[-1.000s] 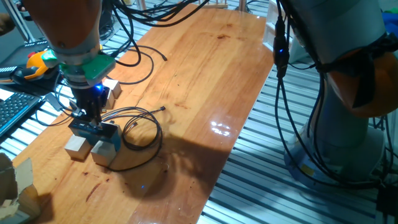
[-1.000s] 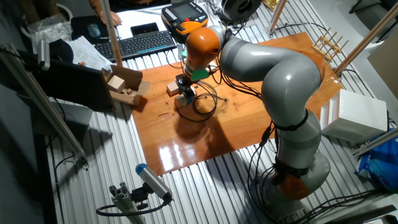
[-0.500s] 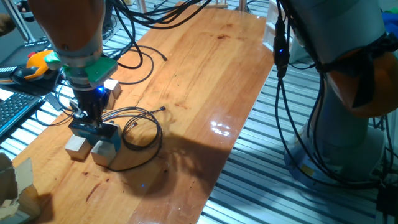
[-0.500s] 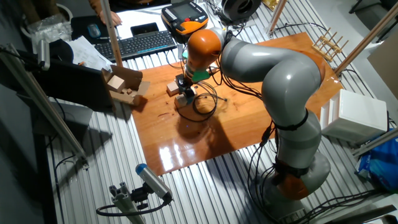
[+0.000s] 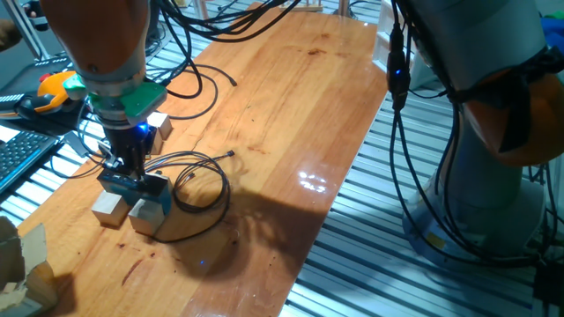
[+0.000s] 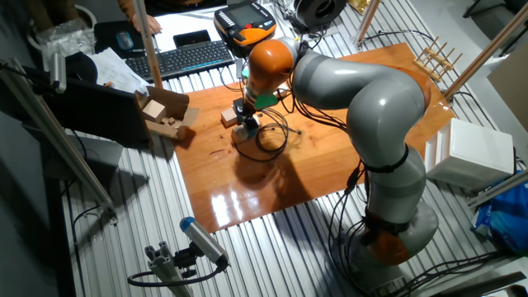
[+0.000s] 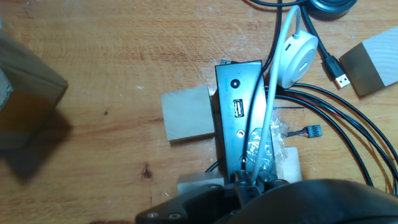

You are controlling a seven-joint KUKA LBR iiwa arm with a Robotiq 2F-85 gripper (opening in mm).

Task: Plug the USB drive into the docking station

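The docking station [image 7: 231, 134] is a flat dark box standing on edge between pale wooden cubes [image 7: 186, 113]; an empty USB port [image 7: 237, 109] shows on its top face. In the one fixed view the docking station [image 5: 154, 185] sits near the table's left edge. My gripper [image 5: 132, 165] points straight down onto it and shows in the other fixed view as gripper [image 6: 246, 124]. In the hand view my gripper [image 7: 244, 182] is over the station's near end, fingers drawn close on the plug end of the white disc's cable, mostly hidden by them.
A white round disc [image 7: 300, 53] with a white cable crosses the station. A black puck [image 7: 329, 5], a loose cable plug [image 7: 336, 73] and another wooden block [image 7: 373, 62] lie beside it. Black cables [image 5: 198, 189] loop to the right; cardboard [image 5: 18, 264] stands at the near left.
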